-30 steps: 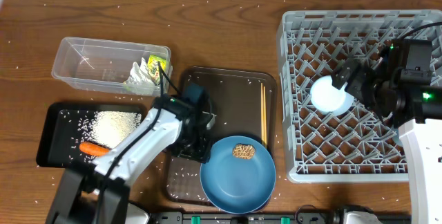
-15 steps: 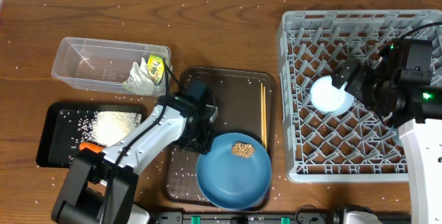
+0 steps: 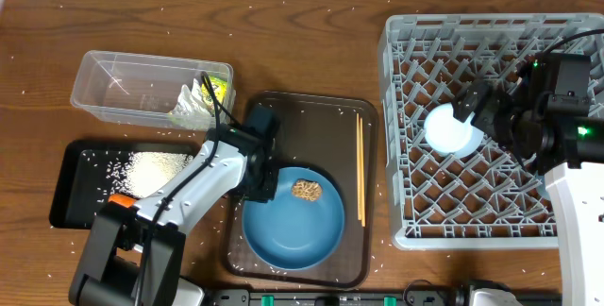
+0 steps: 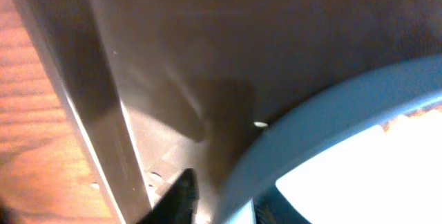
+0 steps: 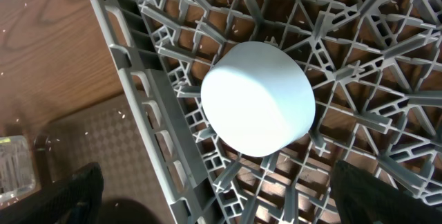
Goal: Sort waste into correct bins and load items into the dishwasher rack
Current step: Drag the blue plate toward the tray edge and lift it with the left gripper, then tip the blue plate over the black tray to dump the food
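Observation:
My left gripper (image 3: 259, 176) is shut on the left rim of the large blue plate (image 3: 294, 223), which lies on the brown serving tray (image 3: 311, 117). In the left wrist view the fingers (image 4: 224, 207) pinch the plate's blue rim (image 4: 311, 124). A brown food lump (image 3: 304, 190) sits on the plate. The chopsticks (image 3: 360, 169) lie along the tray's right side. My right gripper (image 3: 486, 117) is open over the grey rack (image 3: 491, 221), just beside an upside-down light-blue cup (image 3: 451, 128). In the right wrist view its fingers (image 5: 228, 196) are spread, with the cup (image 5: 257, 99) ahead of them. The bowl and pinkish cup are out of view.
The clear tub (image 3: 123, 89) holds the crumpled paper with its yellow-green wrapper (image 3: 203, 98). The black tray (image 3: 71, 188) holds a heap of rice (image 3: 151, 169) and the carrot (image 3: 121, 200). Rice grains are scattered over the wooden table (image 3: 311, 42).
My left gripper has pulled the blue plate, with the lump on it, left and back, from overhanging the brown tray's front right to fully on it. The right arm has not moved.

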You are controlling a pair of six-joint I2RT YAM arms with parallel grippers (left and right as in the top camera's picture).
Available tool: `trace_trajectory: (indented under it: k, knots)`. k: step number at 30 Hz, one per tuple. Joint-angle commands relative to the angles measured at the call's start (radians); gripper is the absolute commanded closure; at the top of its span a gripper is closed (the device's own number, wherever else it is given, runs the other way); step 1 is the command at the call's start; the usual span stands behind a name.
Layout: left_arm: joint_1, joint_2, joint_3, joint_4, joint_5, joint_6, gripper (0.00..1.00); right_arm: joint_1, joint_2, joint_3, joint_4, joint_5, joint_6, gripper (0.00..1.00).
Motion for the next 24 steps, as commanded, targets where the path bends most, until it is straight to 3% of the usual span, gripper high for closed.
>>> trace_trajectory:
  k: [1,6,12,20,24]
  knots:
    - [0.001,-0.003,0.012,-0.003,0.041,0.039,0.94,-0.009,-0.013,-0.003,0.0,-0.003,-0.012,0.02]
    - [0.014,-0.011,0.033,-0.024,0.042,0.049,0.94,-0.009,-0.013,-0.003,0.001,-0.003,-0.012,0.02]
    - [0.071,-0.096,0.173,-0.181,0.038,0.045,0.94,-0.009,-0.013,-0.003,0.008,-0.003,-0.012,0.02]
    - [0.151,-0.285,0.369,-0.39,-0.172,0.011,0.94,-0.009,-0.013,-0.003,0.015,-0.003,-0.012,0.02]
    - [0.238,-0.372,0.4,-0.449,-0.205,0.011,0.94,-0.009,-0.013,-0.003,0.019,-0.003,-0.012,0.02]
